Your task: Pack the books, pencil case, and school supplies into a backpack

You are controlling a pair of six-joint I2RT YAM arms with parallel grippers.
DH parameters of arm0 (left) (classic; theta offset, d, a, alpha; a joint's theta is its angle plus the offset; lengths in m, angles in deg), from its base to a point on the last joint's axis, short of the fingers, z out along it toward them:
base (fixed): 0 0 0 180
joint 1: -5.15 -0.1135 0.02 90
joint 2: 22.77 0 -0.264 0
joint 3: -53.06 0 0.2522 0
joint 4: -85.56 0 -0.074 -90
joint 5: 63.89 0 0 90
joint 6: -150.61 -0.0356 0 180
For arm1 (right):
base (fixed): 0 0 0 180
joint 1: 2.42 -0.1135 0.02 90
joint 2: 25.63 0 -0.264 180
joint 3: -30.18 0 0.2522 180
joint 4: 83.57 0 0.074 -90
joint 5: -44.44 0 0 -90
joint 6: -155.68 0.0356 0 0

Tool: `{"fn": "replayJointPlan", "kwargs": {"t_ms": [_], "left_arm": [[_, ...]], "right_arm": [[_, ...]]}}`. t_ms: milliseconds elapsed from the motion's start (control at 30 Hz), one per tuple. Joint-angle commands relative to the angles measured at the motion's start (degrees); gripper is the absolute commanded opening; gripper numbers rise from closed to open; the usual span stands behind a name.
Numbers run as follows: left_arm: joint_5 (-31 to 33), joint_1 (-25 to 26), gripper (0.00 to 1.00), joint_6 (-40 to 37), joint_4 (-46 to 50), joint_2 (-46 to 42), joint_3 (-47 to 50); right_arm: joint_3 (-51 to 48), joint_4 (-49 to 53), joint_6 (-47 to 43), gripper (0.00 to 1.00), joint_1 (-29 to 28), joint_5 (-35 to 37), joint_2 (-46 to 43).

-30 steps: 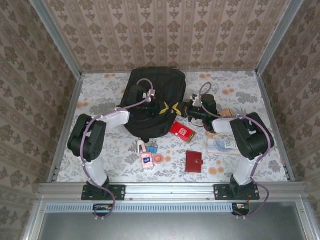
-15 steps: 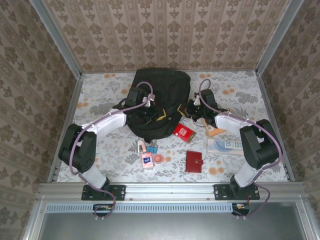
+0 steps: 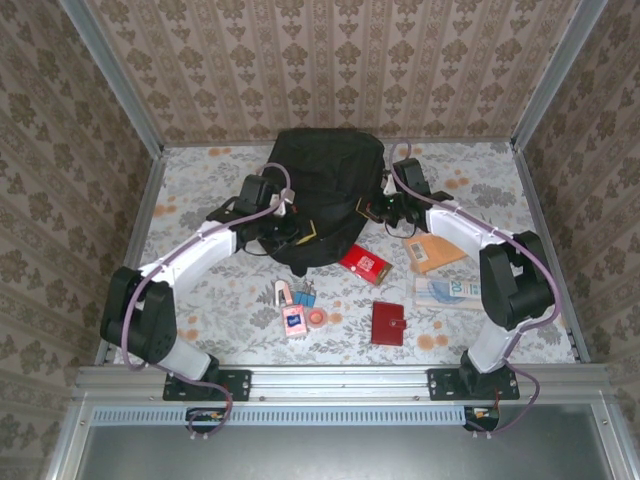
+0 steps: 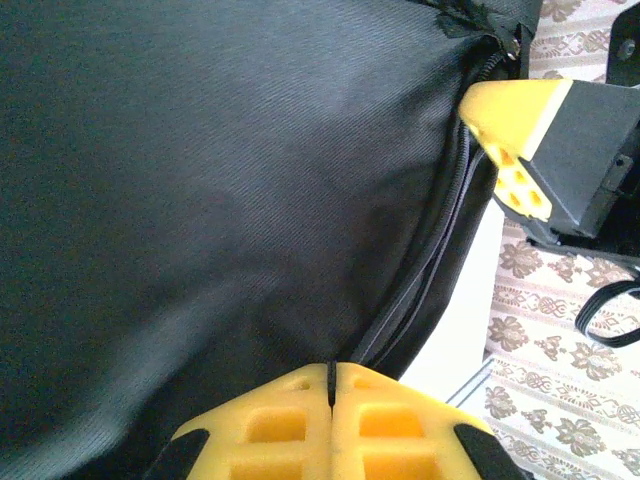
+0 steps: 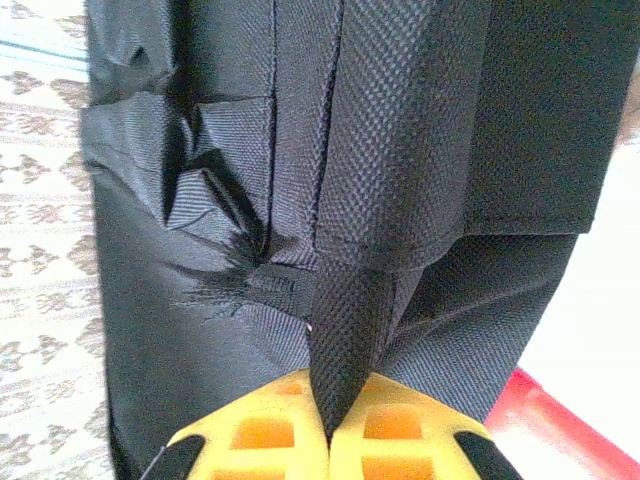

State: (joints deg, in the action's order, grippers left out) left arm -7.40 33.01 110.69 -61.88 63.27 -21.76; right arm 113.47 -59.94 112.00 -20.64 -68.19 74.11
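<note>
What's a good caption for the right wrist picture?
The right gripper pinching a strap of the black backpack.

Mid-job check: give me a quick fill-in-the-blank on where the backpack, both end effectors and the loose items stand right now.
1. The right end effector is shut on a black ___ of the backpack.
2. The left end effector, by the zip, is ___.
3. The pink tape roll lies on the ___.
Missing words: strap; shut; table.
</note>
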Motion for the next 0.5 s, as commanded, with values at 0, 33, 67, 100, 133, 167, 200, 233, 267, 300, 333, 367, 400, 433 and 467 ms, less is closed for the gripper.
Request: {"fn": "replayJointPlan", "kwargs": {"t_ms": [0, 33, 67, 100, 133, 167, 200, 233, 267, 300, 333, 367, 400, 433, 467], "left_arm": [[0.67, -3.35, 0.0, -3.7, 6.72, -2.89, 0.68], [0.63, -4.16, 0.0, -4.26, 7.58, -3.19, 0.61], [0.64, -4.9, 0.0, -4.93, 8.42, -3.52, 0.57], [0.75, -5.36, 0.0, -5.73, 9.25, -3.67, 0.49], [1.11, -5.89, 0.0, -6.64, 10.2, -3.92, 0.29], [1.55, -6.26, 0.0, -7.36, 11.04, -4.08, 0.2], [1.86, -6.57, 0.0, -8.26, 11.86, -4.13, -0.06], [2.18, -6.82, 0.0, -9.12, 12.54, -4.06, -0.24], [2.58, -6.83, 0.0, -9.95, 13.33, -3.94, -0.71], [2.8, -6.85, 0.0, -10.41, 13.94, -3.56, -1.06], [2.49, -6.73, 0.0, -10.53, 13.85, -3.3, -1.17], [2.1, -6.61, 0.0, -10.29, 13.4, -3.04, -1.18], [1.67, -6.3, 0.0, -9.48, 12.38, -2.9, -1.11], [1.37, -5.86, 0.0, -8.62, 11.25, -2.81, -1.15], [1.15, -5.37, 0.0, -8.06, 10.6, -2.63, -1.38]], "right_arm": [[3.38, 6.68, -5.98, 0.0, 1.93, 5.74, 1.4], [3.7, 7.03, -6.56, 0.0, 2.14, 5.84, 1.59], [3.99, 7.47, -7.04, 0.0, 2.46, 6.0, 1.73], [4.3, 7.84, -7.4, 0.0, 2.77, 6.11, 1.9], [4.69, 8.09, -7.83, 0.0, 3.15, 6.07, 2.16], [5.09, 8.43, -8.3, 0.0, 3.48, 6.03, 2.51], [5.84, 8.9, -8.88, 0.0, 3.7, 6.08, 3.08], [6.89, 9.83, -9.57, 0.0, 3.93, 6.15, 3.73], [7.88, 10.5, -10.1, 0.0, 4.06, 6.28, 4.45], [8.98, 11.03, -10.54, 0.0, 4.08, 6.08, 5.17], [9.94, 11.2, -10.89, 0.0, 4.15, 5.17, 5.76], [10.89, 11.59, -10.98, 0.04, 4.04, 4.37, 6.33], [11.74, 12.13, -10.81, 0.21, 3.82, 3.86, 6.59], [12.12, 12.3, -10.89, 0.36, 3.41, 3.72, 6.37], [12.34, 12.95, -10.9, 0.46, 2.89, 4.69, 5.71]]}}
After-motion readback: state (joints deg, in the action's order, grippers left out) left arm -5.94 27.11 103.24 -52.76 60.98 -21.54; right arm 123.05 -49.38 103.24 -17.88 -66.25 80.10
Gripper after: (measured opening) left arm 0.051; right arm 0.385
